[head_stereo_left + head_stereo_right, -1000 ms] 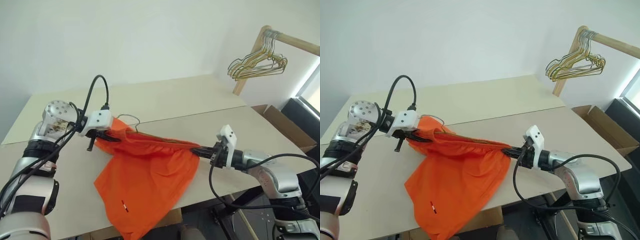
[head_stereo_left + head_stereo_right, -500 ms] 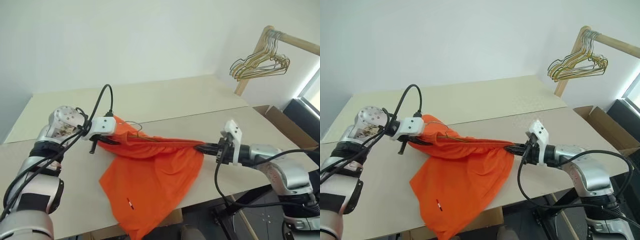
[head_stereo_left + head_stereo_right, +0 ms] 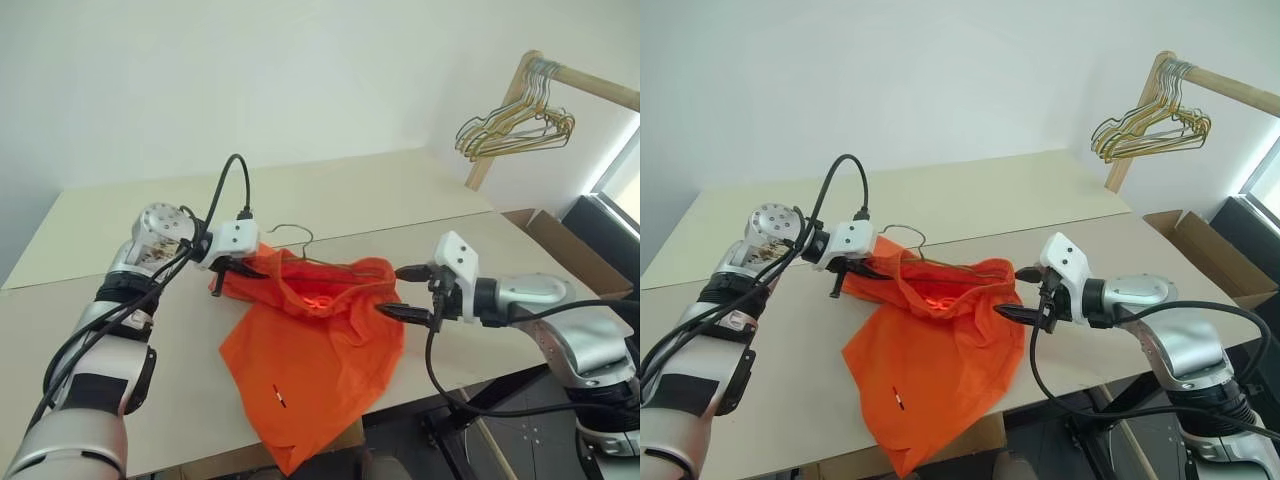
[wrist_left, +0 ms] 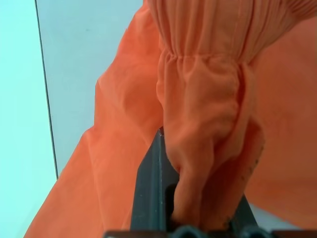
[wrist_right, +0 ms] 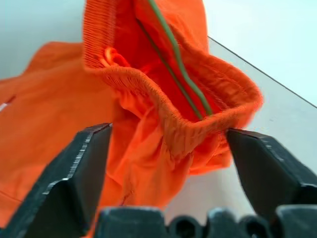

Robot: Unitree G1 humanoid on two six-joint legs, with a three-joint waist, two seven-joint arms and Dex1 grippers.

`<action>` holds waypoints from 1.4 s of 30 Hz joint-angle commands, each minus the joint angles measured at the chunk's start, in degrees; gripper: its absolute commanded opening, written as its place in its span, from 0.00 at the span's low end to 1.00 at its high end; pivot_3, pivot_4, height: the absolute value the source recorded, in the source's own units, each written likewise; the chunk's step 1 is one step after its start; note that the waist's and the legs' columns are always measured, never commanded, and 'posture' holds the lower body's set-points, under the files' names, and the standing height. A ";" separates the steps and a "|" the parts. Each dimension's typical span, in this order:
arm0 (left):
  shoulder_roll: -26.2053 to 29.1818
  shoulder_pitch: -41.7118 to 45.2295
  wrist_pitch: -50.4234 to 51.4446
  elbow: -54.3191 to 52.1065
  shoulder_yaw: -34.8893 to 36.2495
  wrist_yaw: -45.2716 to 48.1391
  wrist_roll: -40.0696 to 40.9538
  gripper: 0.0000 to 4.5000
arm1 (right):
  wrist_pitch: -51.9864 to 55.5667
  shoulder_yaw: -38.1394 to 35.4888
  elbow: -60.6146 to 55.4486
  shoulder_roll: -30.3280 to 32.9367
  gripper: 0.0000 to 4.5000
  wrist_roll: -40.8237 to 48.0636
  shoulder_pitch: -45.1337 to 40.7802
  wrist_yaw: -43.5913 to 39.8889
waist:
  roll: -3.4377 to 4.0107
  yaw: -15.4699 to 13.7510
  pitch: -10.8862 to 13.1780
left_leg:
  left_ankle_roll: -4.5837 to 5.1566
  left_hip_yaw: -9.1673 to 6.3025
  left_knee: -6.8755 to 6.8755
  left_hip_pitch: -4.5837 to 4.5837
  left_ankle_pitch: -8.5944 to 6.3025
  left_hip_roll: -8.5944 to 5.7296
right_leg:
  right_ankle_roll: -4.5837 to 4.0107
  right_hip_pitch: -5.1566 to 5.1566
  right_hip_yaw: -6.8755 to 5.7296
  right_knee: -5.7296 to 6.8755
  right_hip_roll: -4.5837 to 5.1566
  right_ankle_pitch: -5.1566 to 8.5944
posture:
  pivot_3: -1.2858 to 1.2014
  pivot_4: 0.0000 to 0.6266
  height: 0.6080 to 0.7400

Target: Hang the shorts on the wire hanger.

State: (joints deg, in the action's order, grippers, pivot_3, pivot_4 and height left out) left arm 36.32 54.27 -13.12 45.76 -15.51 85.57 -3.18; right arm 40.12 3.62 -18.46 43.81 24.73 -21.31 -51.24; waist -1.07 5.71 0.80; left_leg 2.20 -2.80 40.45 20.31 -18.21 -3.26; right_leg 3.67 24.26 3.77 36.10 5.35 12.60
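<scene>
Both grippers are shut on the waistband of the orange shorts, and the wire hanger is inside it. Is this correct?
Not quite: the right gripper is open, as the right wrist view shows. The left gripper is shut on the shorts, with the wire hanger inside.

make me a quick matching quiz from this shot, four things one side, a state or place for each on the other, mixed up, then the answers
Things:
1. left gripper
2. right gripper
3. wire hanger
4. pale gold hangers

States or places:
A. hanging on the wooden rail at the far right
B. running inside the waistband of the shorts
C. shut on the waistband
D. open, beside the waistband's near end

Pairs: 1-C, 2-D, 3-B, 4-A
</scene>
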 commanded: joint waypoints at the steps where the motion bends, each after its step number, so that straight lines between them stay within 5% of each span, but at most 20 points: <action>1: -0.07 1.35 0.29 -1.65 1.50 0.36 1.40 0.00 | 0.24 -0.34 -0.23 0.43 1.00 -1.28 -1.92 1.25 | 0.00 0.00 0.00 | 0.00 0.00 0.00 0.00 0.00 0.00 | 0.00 0.00 0.00 -0.01 0.00 0.00 | 0.46 0.00 1.00; 22: 1.38 1.09 -0.47 -1.44 0.06 2.00 -0.64 0.00 | 2.22 -5.35 -5.76 2.22 1.00 6.07 -3.65 -1.99 | 0.00 -0.03 0.00 | 0.01 0.00 0.00 0.01 -0.01 0.00 | 0.00 0.00 -0.01 -0.03 0.01 0.00 | 0.46 0.00 1.00; 31: 1.62 2.92 -2.72 0.85 -1.45 2.48 -3.38 0.00 | 9.96 2.33 -7.52 -7.55 1.00 6.08 -15.40 7.21 | 0.01 1.07 0.00 | 0.00 -0.01 -0.01 0.01 0.00 0.04 | -0.01 0.06 0.02 0.02 0.00 0.00 | 0.45 0.00 1.00; 36: 0.82 4.28 -3.32 2.32 -1.62 2.69 -3.69 0.00 | 9.49 15.19 -1.85 -13.06 1.00 -2.23 -21.60 9.76 | 0.01 1.78 0.00 | 0.00 -0.06 -0.01 0.06 0.00 0.01 | -0.01 0.07 -0.03 0.02 0.05 -0.01 | 0.45 0.00 1.00; 42: 0.43 4.91 -4.00 3.39 -1.68 2.61 -3.92 0.00 | 9.62 19.33 4.51 -17.86 0.96 -5.60 -26.21 9.72 | 0.01 3.22 0.00 | -0.15 -0.12 0.02 0.27 0.08 -0.08 | 0.01 0.25 -0.09 0.14 0.12 -0.02 | 0.45 0.00 1.00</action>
State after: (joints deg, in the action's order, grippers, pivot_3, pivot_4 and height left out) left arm 36.60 57.00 -16.33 49.49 -17.69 88.29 -7.12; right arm 50.24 22.70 -14.44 26.23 20.76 -45.53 -41.50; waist -1.06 8.92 0.80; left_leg 2.06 -2.94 40.47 20.59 -18.13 -3.34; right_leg 3.68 24.51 3.66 36.24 5.47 12.58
